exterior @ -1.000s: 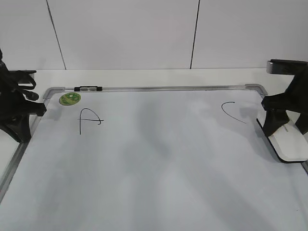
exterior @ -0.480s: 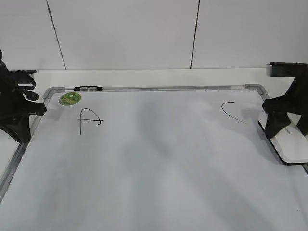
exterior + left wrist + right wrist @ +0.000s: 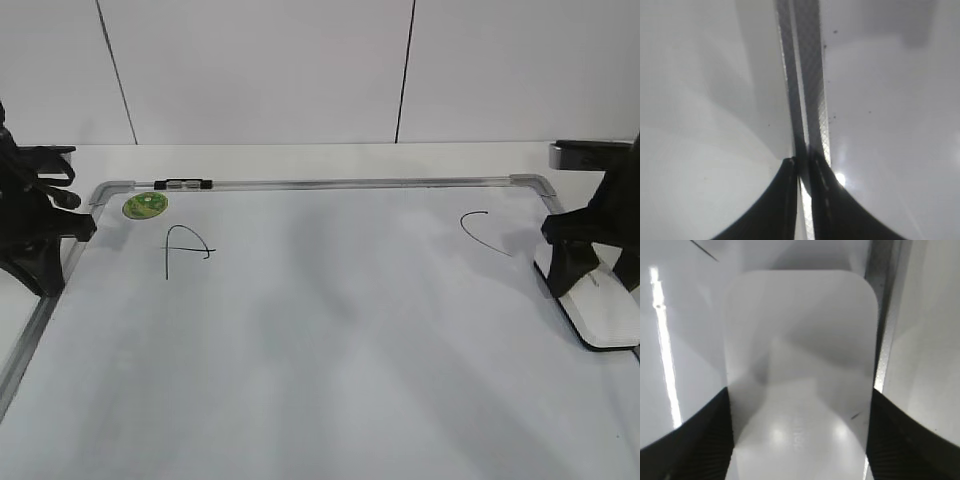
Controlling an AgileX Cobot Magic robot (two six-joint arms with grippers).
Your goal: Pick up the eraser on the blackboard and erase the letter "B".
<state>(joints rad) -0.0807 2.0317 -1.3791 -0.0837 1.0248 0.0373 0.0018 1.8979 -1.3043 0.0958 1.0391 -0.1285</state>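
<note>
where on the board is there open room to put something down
The widest bare patch on the blackboard runs between the letter A and the C stroke, down to the near edge. Crowded: the right edge, where the right gripper straddles the eraser, and the left frame by the left gripper.

— How's the light on your feeds?

— Bright and even on my exterior view, fairly sharp. I see soft grey shadows across the blackboard (image 3: 330,330), darker beside the right gripper (image 3: 592,262).

— And the wrists?

— My left wrist view is blurry; the blackboard's frame (image 3: 807,90) is smeared, with a small glare spot near the left gripper (image 3: 804,167). On my right wrist view the eraser (image 3: 800,365) is soft-focused, with pale reflections low on it and a bright streak of glare at the left.
</note>
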